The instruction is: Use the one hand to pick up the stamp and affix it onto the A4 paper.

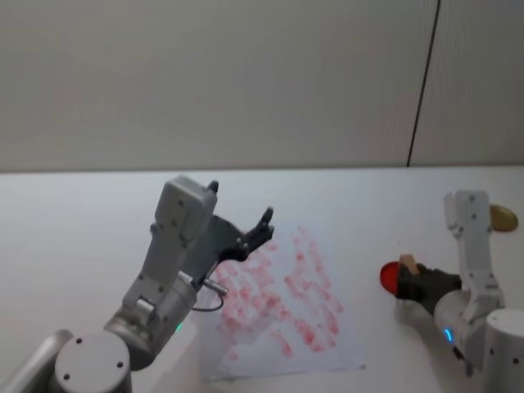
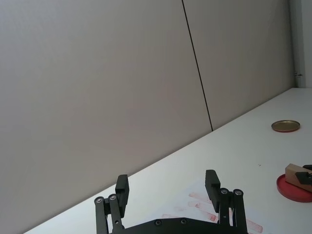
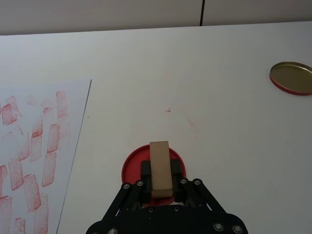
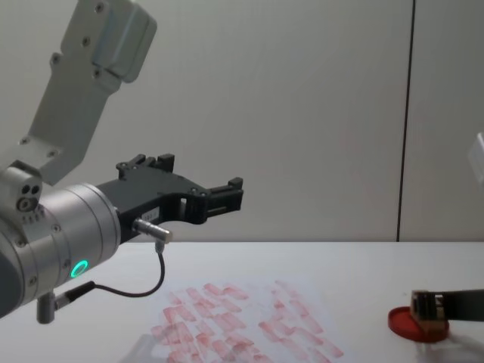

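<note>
1. Right end effector [image 3: 160,170] was closed on the stamp [image 3: 159,153], one finger on each long side face of the block.
2. The stamp sat at the red ink pad [image 3: 130,166], right of the A4 paper [image 3: 44,122] and well apart from it. Couldn't tell if its underside pressed the pad or hung just above.
3. Handling, my guess: a light, rigid wooden block, not fragile. The smooth sides could slip or twist under a loose pinch. Best hold looked like the one it had, across the two long sides at mid-height, print face down. A wet print face would smear if dragged.
4. Stamp look: small light-tan rectangular block, plain wood top, much smaller than the pad's disc.
5. Paper: white sheet flat on the surface [image 3: 219,122], crowded with pinkish-red rectangular prints. Thin, so it might shift under a sideways push.
6. Left end effector [image 2: 167,184] was raised above the paper, fingers spread apart, holding nothing.
7. A round gold-coloured lid [image 3: 291,77] lay farther out on the surface, well apart from the pad.
</note>
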### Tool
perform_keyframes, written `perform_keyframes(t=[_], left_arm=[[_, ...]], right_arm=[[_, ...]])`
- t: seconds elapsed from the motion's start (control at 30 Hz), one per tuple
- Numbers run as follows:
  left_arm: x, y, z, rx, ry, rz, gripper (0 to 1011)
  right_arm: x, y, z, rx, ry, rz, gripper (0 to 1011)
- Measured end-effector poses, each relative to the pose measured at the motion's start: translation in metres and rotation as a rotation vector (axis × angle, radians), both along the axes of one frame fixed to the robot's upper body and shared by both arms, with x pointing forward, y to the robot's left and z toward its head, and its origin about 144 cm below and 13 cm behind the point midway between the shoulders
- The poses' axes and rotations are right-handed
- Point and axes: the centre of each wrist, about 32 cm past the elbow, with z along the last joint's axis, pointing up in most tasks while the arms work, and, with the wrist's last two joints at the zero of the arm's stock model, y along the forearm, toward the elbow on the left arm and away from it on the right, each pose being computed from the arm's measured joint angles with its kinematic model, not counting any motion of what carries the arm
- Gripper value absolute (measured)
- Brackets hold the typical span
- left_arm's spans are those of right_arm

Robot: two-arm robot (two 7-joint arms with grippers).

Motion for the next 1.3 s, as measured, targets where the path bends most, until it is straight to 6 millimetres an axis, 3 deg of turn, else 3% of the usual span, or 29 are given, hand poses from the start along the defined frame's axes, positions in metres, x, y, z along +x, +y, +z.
perform_keyframes(t=[0.7,1.3], left_arm=[[0.000,0.000,0.000,0.000,0.000,0.000,993],[0.000,0.000,0.000,0.000,0.000,0.000,993]], right_arm=[[-0.002,-0.001,0.004,0.017,-0.026,0.009,225],[-0.012,0.015,0.059,-0.032,-0.275,0.067,225]])
